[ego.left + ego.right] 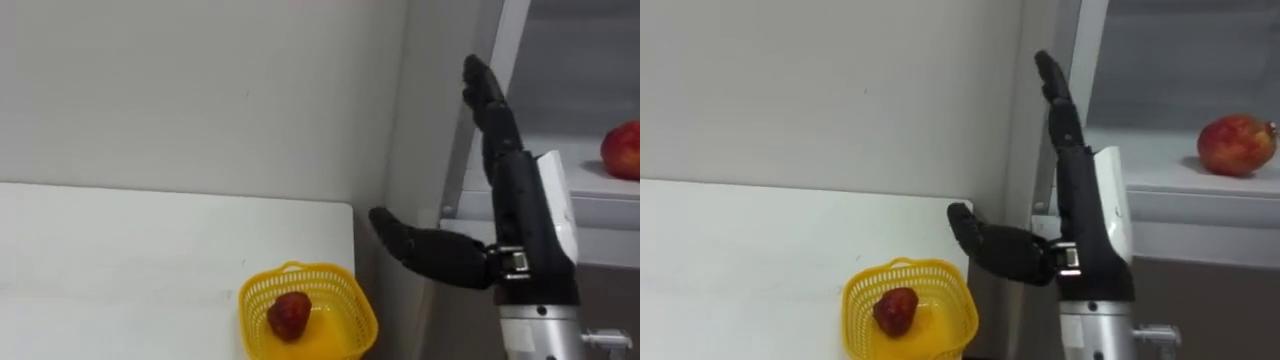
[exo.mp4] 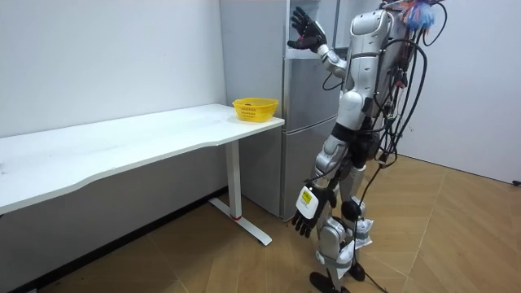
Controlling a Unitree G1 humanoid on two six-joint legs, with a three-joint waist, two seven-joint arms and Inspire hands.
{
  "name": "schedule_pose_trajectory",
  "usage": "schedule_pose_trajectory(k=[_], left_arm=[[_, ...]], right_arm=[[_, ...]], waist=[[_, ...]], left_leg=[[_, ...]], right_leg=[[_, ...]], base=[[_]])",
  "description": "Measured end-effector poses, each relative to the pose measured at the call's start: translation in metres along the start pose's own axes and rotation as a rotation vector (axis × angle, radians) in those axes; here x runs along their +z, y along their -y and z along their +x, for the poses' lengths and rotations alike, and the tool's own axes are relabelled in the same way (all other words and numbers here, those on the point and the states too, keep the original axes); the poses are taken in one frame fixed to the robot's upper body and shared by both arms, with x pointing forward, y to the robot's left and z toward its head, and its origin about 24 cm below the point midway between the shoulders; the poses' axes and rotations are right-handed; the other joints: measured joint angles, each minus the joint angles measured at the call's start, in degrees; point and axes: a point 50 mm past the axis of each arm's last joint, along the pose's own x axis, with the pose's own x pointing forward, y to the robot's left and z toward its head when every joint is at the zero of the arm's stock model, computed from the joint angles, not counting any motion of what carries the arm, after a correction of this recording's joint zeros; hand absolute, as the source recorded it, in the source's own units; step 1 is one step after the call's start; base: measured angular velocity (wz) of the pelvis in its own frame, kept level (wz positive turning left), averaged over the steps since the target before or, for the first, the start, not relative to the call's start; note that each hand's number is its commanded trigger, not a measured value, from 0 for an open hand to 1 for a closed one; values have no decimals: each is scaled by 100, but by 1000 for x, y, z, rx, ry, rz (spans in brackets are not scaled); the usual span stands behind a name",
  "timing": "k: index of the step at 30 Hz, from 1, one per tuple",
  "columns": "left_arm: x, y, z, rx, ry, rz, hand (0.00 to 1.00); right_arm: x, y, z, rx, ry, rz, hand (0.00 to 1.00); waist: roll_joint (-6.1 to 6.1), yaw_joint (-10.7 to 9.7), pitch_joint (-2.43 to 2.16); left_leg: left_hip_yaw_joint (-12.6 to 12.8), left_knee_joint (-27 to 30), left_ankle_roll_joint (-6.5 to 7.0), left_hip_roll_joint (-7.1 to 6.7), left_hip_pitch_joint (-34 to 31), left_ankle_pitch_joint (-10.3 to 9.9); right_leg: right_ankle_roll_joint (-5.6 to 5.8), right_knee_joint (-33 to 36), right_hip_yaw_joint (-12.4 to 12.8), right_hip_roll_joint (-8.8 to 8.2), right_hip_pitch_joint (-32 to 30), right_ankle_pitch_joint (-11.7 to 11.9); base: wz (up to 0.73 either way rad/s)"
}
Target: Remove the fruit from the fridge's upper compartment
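**Right hand raised at the open upper fridge, pomegranate not yet taken**

Nearest to me, a yellow basket (image 1: 352, 300) sits at the corner of the white table (image 1: 150, 260), with a dark red fruit (image 1: 288, 315) lying inside it.

Just beyond, and to the right, is my right hand (image 1: 515, 190). It is lifted with its back toward the head camera, fingers straight and pointing up, thumb spread out to the left. It holds nothing. Its fingertips are at the pale upright edge of the upper compartment; I cannot tell whether they touch it.

Farther in, the red pomegranate (image 1: 622, 150) rests on the white fridge shelf (image 1: 575, 165), well to the right of the hand and apart from it.

I judge this to be the reach, before any grasp. The next move calls for carrying the hand right and in past that edge, turning the palm to the pomegranate, then closing round it without rolling it along the shelf.

The eye views give me the pomegranate and the basket's fruit. The room view gives me the stance: upright before the grey fridge (image 2: 305, 122), at the table's end, with the left hand (image 2: 308, 213) hanging relaxed by the thigh.
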Motion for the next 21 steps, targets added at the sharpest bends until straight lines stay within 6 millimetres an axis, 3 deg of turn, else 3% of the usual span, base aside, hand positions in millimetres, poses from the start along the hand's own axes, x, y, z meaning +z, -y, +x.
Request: schedule_pose_trajectory(k=[4, 13, 17, 21], left_arm=[[-10, 4, -1, -12, -35, -33, 0], [-19, 7, -2, -23, -52, -43, 0], [-20, 5, -3, -16, -43, -50, 0], [-18, 4, -3, -12, -27, -50, 0]], right_arm=[[3, 19, 6, -102, 30, -36, 0], [1, 47, 2, -227, 22, -97, 0], [0, 66, 4, -332, 43, -137, 0], [1, 76, 2, -391, 57, -157, 0]], waist=[[-17, -256, -16], [-53, -546, 5], [-111, -567, 36], [-127, -585, 36]], left_leg=[[15, 24, -2, 6, 14, 1], [52, 13, -9, 14, 61, -2], [67, 17, -8, 9, 104, -2], [71, -2, -8, 9, 110, -3]], right_leg=[[0, -2, 10, 25, 13, 1], [-2, 15, 44, 6, 47, -1], [-1, -29, 58, 6, 66, -12], [0, -101, 61, 21, 77, -8]], base=[[0], [-1], [0], [0]])
